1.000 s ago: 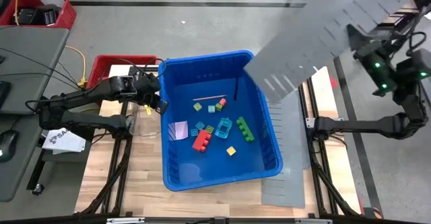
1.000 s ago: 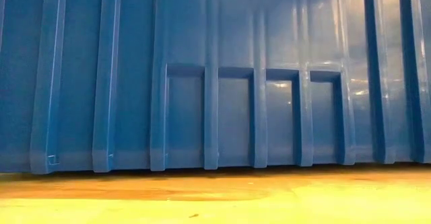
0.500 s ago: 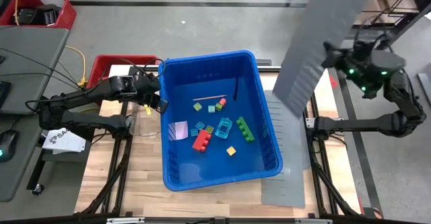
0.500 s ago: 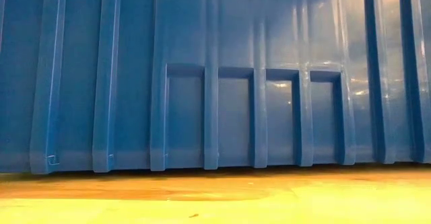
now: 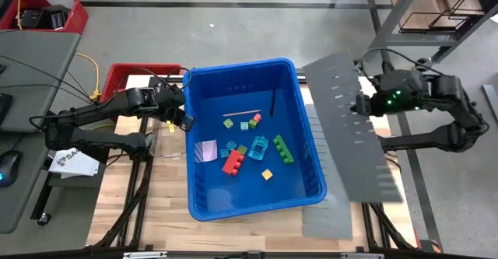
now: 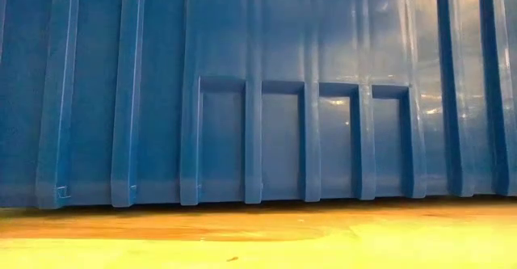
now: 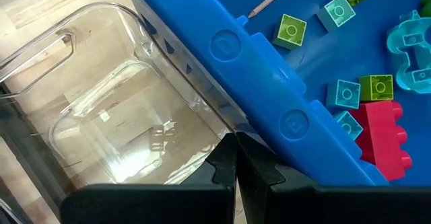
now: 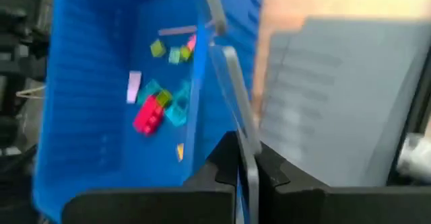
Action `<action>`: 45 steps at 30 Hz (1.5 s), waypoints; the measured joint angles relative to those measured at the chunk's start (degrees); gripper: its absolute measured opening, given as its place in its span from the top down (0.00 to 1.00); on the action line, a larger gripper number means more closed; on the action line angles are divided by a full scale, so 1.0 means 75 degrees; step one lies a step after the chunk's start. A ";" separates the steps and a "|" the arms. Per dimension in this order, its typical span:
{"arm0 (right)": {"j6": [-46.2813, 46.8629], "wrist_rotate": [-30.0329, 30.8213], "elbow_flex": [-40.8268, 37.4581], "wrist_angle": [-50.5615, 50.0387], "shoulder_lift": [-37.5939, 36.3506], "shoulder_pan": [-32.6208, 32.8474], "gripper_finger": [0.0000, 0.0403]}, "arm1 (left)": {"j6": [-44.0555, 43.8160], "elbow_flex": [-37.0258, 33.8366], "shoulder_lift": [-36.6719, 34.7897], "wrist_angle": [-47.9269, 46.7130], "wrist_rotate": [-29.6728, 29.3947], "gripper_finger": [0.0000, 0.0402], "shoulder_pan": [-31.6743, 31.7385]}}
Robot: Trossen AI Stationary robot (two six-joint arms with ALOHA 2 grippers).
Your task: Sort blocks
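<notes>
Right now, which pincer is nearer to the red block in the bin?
Left. The left pincer sits at the bin's left wall, a short way from the red block. The right pincer is outside the bin's right side, holding a grey panel.

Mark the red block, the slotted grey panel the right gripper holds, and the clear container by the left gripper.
red block [image 5: 233, 162], high view, middle of its top.
grey panel [image 5: 350, 127], high view, centre of the slotted sheet.
clear container [image 7: 114, 126], left wrist view, its transparent floor.
</notes>
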 joint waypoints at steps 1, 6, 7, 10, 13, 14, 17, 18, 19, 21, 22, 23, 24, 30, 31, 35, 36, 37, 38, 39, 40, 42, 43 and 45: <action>0.0176 -0.0152 -0.0002 -0.0143 0.0074 0.0051 1.00 | 0.0036 0.0000 0.0001 -0.0002 0.0005 1.00 0.0000; 0.1179 -0.0198 -0.0516 -0.0067 0.0213 0.0320 1.00 | 0.0052 0.0003 0.0001 -0.0019 0.0053 1.00 0.0003; 0.1436 -0.0101 -0.0695 -0.0089 0.0195 0.0364 1.00 | 0.0057 0.0003 -0.0001 -0.0026 0.0055 1.00 0.0002; 0.2080 0.0012 -0.1331 -0.0156 0.0111 0.0478 1.00 | 0.0183 0.0003 0.0002 -0.0029 0.0067 1.00 0.0003; 0.2347 -0.0308 -0.2224 0.0011 0.0086 0.0655 1.00 | 0.0218 0.0003 0.0001 -0.0026 0.0052 1.00 0.0000; 0.2341 -0.0561 -0.2531 0.0221 0.0091 0.0696 1.00 | 0.0270 0.0003 0.0002 -0.0029 0.0042 1.00 0.0000; 0.2345 -0.1500 -0.3391 0.1335 0.0122 0.0866 1.00 | 0.0491 0.0003 0.0002 -0.0027 0.0035 1.00 0.0000; 0.2423 -0.1702 -0.3612 0.1629 0.0124 0.0957 1.00 | 0.0546 0.0003 0.0002 -0.0028 0.0035 1.00 0.0003; 0.2572 -0.1726 -0.3808 0.1919 0.0113 0.1044 1.00 | 0.0599 0.0003 0.0002 -0.0023 0.0032 1.00 0.0003; 0.2858 -0.1419 -0.4109 0.2310 0.0115 0.1156 1.00 | 0.0661 0.0003 0.0002 -0.0029 0.0032 1.00 0.0006; 0.2953 -0.1160 -0.4187 0.2413 0.0122 0.1185 1.00 | 0.0661 0.0003 0.0002 -0.0026 0.0032 1.00 0.0006; 0.3051 -0.0914 -0.4236 0.2486 0.0118 0.1213 1.00 | 0.0660 0.0003 0.0002 -0.0030 0.0032 1.00 0.0006; 0.3091 -0.0693 -0.4253 0.2530 0.0109 0.1231 0.99 | 0.0658 0.0003 0.0002 -0.0032 0.0033 1.00 0.0006; 0.2849 -0.0344 -0.3834 0.2175 0.0084 0.1283 0.86 | 0.0710 0.0003 0.0002 -0.0062 0.0435 1.00 0.0006; 0.2787 -0.0346 -0.3729 0.2014 0.0091 0.1283 0.83 | 0.0728 0.0003 0.0002 -0.0068 0.0440 1.00 0.0006; 0.2640 -0.0294 -0.3228 0.1414 0.0101 0.1283 0.70 | 0.0743 0.0003 0.0001 -0.0073 0.0440 1.00 0.0006; 0.2573 -0.0274 -0.3077 0.1207 0.0098 0.1280 0.68 | 0.0743 0.0003 -0.0001 -0.0073 0.0437 1.00 0.0006; 0.2472 -0.0200 -0.2907 0.1019 0.0101 0.1280 0.65 | 0.0743 0.0003 0.0002 -0.0075 0.0437 1.00 0.0006; 0.2405 -0.0095 -0.2720 0.0851 0.0101 0.1280 0.63 | 0.0743 0.0003 0.0000 -0.0076 0.0437 1.00 0.0006; 0.2356 0.0047 -0.2518 0.0669 0.0101 0.1280 0.61 | 0.0750 0.0003 0.0002 -0.0083 0.0437 1.00 0.0006; 0.2315 0.0229 -0.2314 0.0572 0.0098 0.1280 0.60 | 0.0794 0.0003 0.0001 -0.0105 0.0438 1.00 0.0006; 0.2297 0.0700 -0.1877 0.0736 0.0098 0.1280 0.59 | 0.0999 0.0003 0.0002 -0.0258 0.0448 1.00 0.0003; 0.2229 0.0935 -0.1684 0.1004 0.0098 0.1280 0.58 | 0.1133 0.0003 0.0002 -0.0382 0.0466 1.00 0.0000; 0.1865 0.1363 -0.1418 0.2026 0.0143 0.1280 0.58 | 0.1457 0.0003 -0.0016 -0.0633 0.0465 1.00 0.0000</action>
